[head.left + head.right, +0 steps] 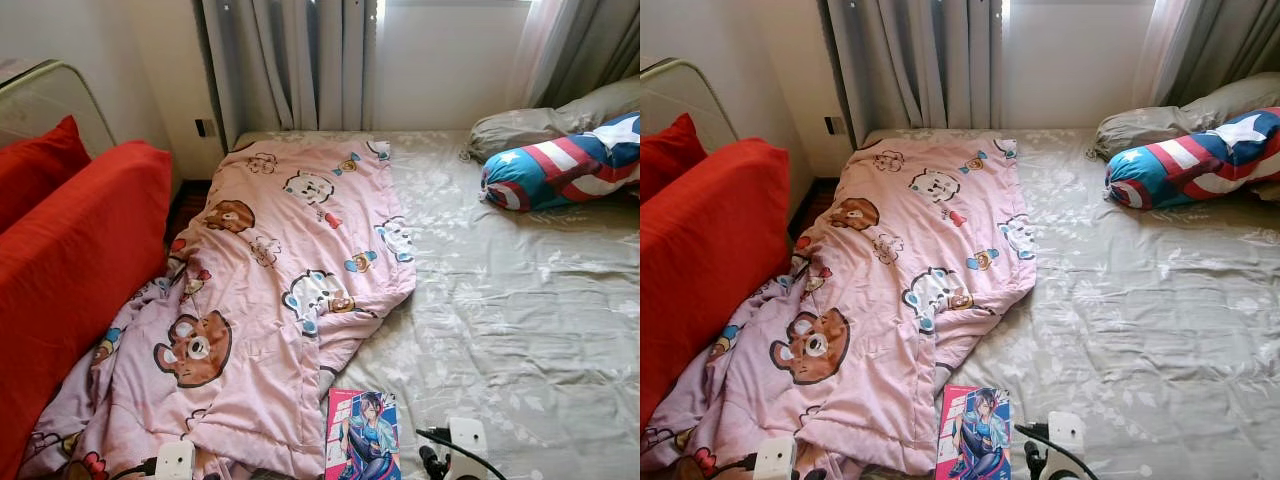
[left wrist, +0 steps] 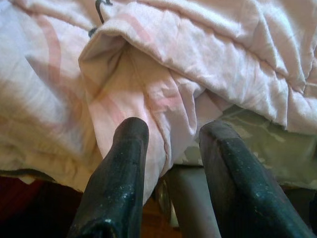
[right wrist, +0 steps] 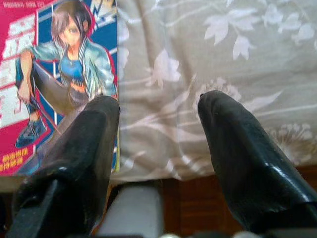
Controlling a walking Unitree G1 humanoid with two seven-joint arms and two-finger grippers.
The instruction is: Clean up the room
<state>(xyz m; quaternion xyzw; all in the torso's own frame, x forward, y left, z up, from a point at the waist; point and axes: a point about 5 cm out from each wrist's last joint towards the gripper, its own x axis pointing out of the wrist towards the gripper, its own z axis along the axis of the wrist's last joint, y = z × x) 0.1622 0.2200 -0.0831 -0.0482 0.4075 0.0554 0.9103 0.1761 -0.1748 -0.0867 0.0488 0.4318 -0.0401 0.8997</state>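
Observation:
A pink blanket (image 1: 270,290) printed with cartoon bears lies crumpled along the left side of the bed. A pink comic book (image 1: 362,435) with a drawn figure on its cover rests at the bed's near edge, beside the blanket. My left gripper (image 2: 171,134) is open at the blanket's near corner (image 2: 148,94), with a fold of the pink cloth between its fingers. My right gripper (image 3: 158,111) is open just at the bed's edge, its left finger (image 3: 94,129) over the comic book's (image 3: 54,69) corner.
The bed has a grey floral sheet (image 1: 520,310). A red, white and blue bolster (image 1: 565,170) and a grey pillow (image 1: 540,120) lie at the far right. Red cushions (image 1: 70,250) stand on the left. Grey curtains (image 1: 290,60) hang behind.

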